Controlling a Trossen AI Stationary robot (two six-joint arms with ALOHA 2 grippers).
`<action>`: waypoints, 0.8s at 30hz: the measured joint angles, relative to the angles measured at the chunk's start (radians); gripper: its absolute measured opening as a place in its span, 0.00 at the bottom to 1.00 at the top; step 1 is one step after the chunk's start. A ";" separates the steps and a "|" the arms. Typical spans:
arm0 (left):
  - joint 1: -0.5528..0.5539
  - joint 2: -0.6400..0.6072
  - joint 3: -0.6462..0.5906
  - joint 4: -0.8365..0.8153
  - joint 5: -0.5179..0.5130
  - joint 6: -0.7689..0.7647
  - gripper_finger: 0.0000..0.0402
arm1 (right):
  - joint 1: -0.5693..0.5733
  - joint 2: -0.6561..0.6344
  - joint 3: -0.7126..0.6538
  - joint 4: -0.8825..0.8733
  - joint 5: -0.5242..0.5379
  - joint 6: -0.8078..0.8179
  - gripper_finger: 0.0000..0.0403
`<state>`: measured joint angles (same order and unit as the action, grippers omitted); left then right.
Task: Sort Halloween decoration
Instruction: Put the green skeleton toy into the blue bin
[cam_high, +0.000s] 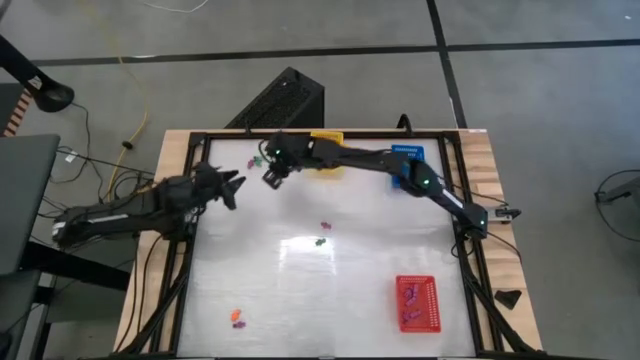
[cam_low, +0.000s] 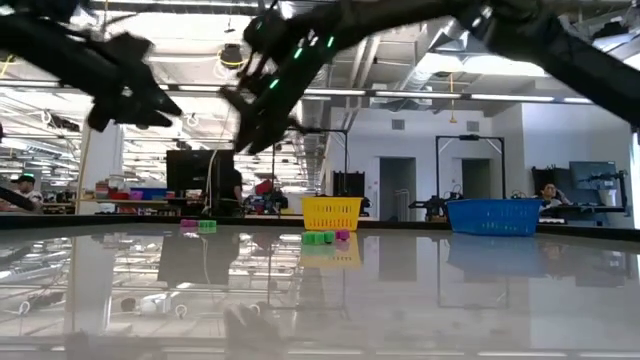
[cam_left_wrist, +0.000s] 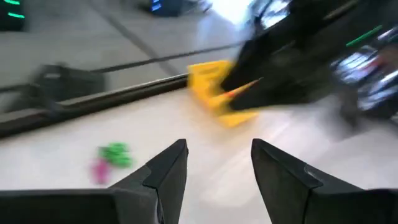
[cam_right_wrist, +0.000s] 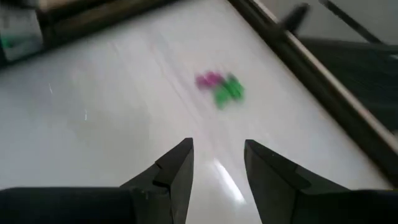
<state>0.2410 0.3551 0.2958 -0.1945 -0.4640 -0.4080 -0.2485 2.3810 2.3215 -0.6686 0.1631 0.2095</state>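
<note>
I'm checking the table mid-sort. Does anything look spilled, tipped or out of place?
Nothing looks spilled or damaged. The yellow basket, blue basket and red basket stand upright. Small trinkets lie loose on the table: near the back left, in the middle, and at the front left, simply unsorted.

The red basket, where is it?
In the high view, the red basket sits on the table's near right side, far from the yellow basket and blue basket.

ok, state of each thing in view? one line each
left end effector: open, empty, above the table's left side
right end effector: open, empty, near the yellow basket
yellow basket: upright, far edge
blue basket: upright, far edge
red basket: holds several trinkets
green and pink trinkets: loose on the table
</note>
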 joint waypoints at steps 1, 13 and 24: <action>0.048 0.070 0.031 -0.007 0.016 0.029 0.42 | 0.000 -0.033 0.000 -0.077 0.012 -0.012 0.43; 0.540 0.950 0.424 -0.131 0.427 0.263 0.42 | 0.172 -0.384 -0.128 -0.663 0.380 0.095 0.43; 0.564 1.296 0.670 -0.250 0.339 0.366 0.42 | 0.282 -0.680 -0.643 -0.487 0.412 0.189 0.43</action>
<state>0.8055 1.6515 0.9657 -0.4442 -0.1251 -0.0417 0.0332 1.7005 1.6789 -1.1558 0.5747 0.3983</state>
